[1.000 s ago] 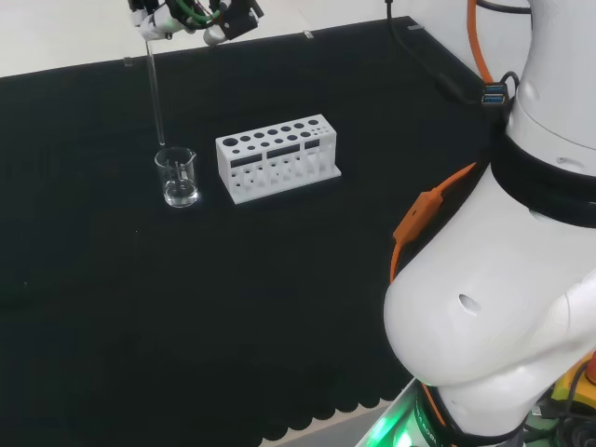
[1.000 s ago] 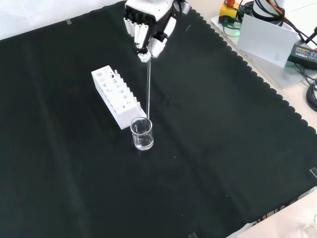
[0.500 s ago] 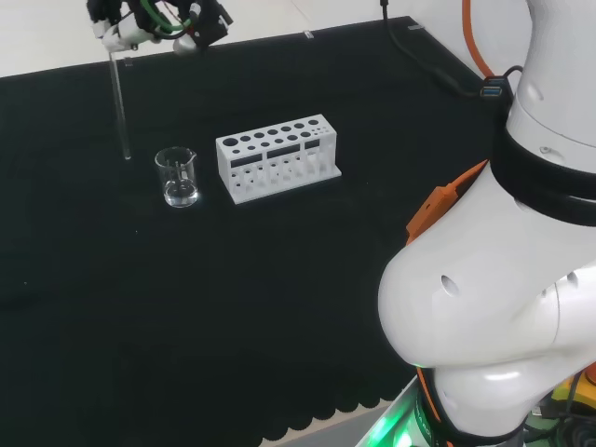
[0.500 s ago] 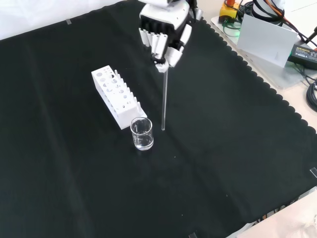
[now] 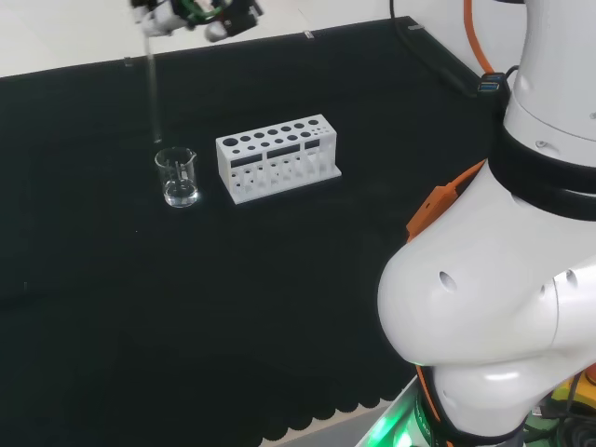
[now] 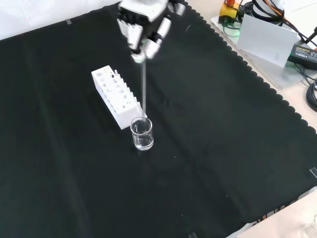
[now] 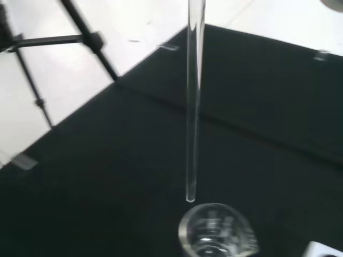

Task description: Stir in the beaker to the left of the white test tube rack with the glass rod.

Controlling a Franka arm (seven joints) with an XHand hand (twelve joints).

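A small clear glass beaker (image 5: 177,177) (image 6: 142,133) (image 7: 217,233) stands on the black cloth just left of the white test tube rack (image 5: 277,156) (image 6: 117,96) in the head view. The hand (image 5: 191,13) (image 6: 143,25) hangs high above the bench, shut on the top of a thin glass rod (image 5: 153,88) (image 6: 143,87) (image 7: 194,101). The rod points straight down. Its lower tip is above the beaker's rim, close to the edge, outside the glass.
The arm's big white links (image 5: 503,279) rise at the right of the head view. Off the cloth's far right corner in the front view lie a white box (image 6: 265,37) and cables. A black stand (image 7: 59,40) is beyond the cloth's edge.
The hand swung the rod away from the beaker half a second ago, left in the head view. It has now come back, with the rod's tip over the beaker's rim.
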